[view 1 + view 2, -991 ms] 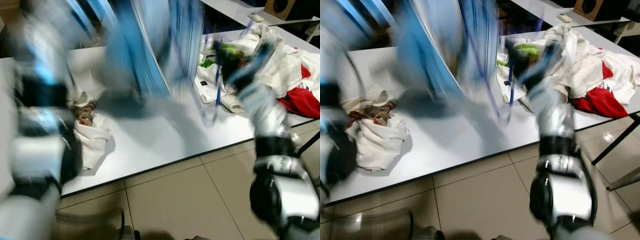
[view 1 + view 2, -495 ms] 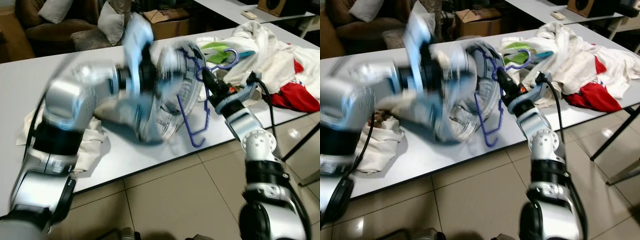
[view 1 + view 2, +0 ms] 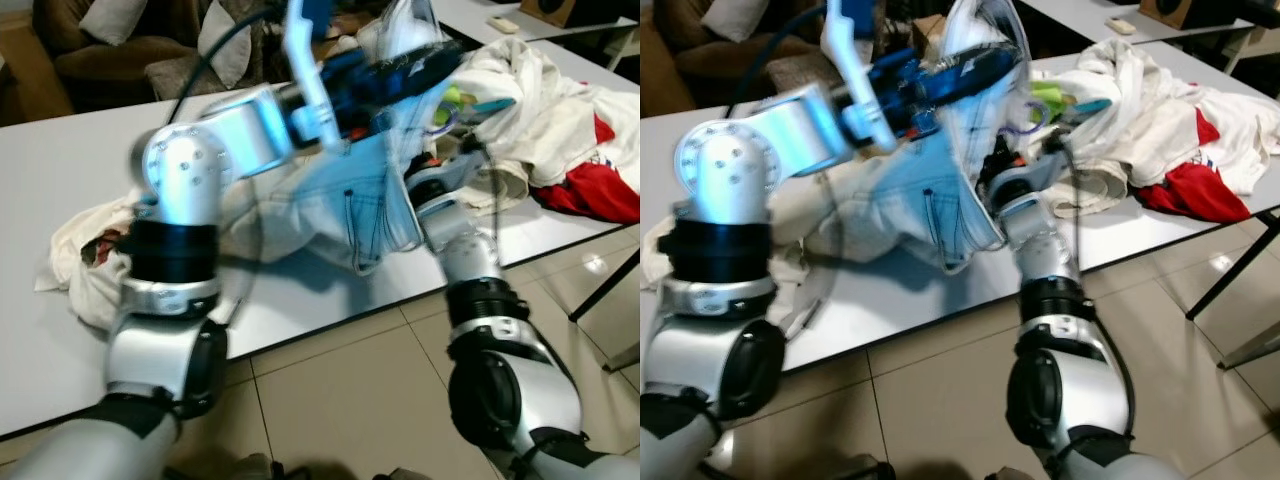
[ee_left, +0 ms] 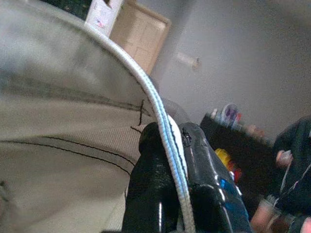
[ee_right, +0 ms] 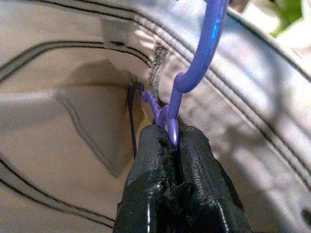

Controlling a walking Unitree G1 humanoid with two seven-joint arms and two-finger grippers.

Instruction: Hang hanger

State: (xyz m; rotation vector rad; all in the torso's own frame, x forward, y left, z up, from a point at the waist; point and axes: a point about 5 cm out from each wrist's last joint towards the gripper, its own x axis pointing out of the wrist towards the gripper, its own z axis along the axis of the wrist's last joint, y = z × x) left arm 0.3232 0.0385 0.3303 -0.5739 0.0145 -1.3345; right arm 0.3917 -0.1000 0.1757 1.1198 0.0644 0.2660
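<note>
A pale blue denim garment [image 3: 350, 200] hangs over the white table [image 3: 60, 160], lifted by its waistband. My left gripper [image 3: 425, 60] reaches across high above the table and is shut on that waistband edge [image 4: 163, 116]. My right gripper [image 5: 172, 133] is pushed up inside the garment and is shut on the neck of a purple plastic hanger [image 5: 204, 43]. The hanger's hook curves up against the denim lining [image 5: 73, 97]. In the eye views the denim hides most of the hanger, and my right forearm [image 3: 455, 230] enters the cloth from below.
A heap of white and red clothes [image 3: 560, 120] covers the table's right end. A crumpled white cloth [image 3: 80, 250] lies at the left. A sofa with cushions [image 3: 100, 50] stands behind the table. Tiled floor [image 3: 350, 400] and a dark table leg [image 3: 605, 285] are in front.
My left arm has swung the denim garment across and over the hanger. The purple hanger, which hung in plain sight half a second ago, is now inside the cloth.
</note>
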